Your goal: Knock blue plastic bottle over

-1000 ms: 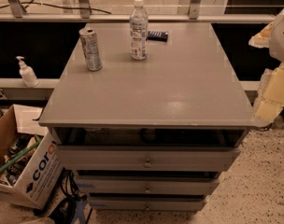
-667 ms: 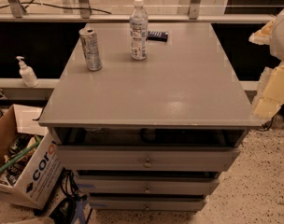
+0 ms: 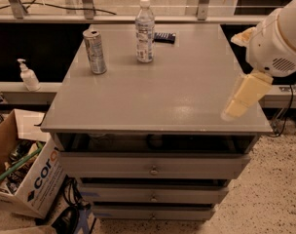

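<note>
The blue plastic bottle, clear with a white cap and a whitish label, stands upright near the back middle of the grey table top. My gripper hangs from the white arm at the right, over the table's front right edge. It is well to the right of the bottle and nearer the camera, and touches nothing.
A silver drink can stands upright left of the bottle. A small dark flat object lies just behind the bottle to its right. A white pump dispenser sits on the left ledge. A cardboard box stands on the floor at left. Drawers are under the top.
My gripper has moved left, from beside the table's right edge to over its front right corner. The bottle and can have not moved.
</note>
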Robot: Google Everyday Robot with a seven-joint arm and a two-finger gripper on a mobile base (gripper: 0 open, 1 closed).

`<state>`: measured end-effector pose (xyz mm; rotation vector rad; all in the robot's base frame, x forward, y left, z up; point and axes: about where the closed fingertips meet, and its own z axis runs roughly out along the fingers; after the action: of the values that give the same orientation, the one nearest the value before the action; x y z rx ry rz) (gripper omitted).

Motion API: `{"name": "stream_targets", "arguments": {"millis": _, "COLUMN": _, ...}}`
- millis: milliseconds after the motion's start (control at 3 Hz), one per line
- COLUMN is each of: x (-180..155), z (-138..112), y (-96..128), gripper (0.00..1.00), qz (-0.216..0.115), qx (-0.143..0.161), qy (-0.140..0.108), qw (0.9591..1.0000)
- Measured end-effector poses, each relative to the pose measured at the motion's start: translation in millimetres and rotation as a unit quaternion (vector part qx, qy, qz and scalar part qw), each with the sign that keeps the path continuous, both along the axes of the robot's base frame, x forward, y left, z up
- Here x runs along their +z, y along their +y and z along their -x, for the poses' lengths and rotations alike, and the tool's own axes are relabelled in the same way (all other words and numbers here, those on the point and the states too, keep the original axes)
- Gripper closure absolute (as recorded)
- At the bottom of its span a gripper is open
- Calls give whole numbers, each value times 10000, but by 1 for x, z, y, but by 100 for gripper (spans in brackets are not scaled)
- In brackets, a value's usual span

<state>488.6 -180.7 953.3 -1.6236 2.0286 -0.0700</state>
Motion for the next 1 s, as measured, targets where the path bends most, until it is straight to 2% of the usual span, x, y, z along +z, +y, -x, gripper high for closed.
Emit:
{"name": "stream_targets", "arguments": {"millis": 333, "x": -25, "z": -37, "y": 18, "gripper": 0, "qz": -342, "qx": -65, "qy": -54, "qw": 9994}}
{"name": "stream_targets", "arguments": {"millis": 667, "x": -55, "z": -79, "y": 38, "gripper": 0, "qz": -721, "qx": -232, "qy": 74, "qw": 9971}}
{"name": "stream_targets", "arguments": {"millis": 1000, "x": -55, "z": -79, "y": 38, "gripper": 0, "qz": -720, "qx": -232, "qy": 74, "qw": 9971}}
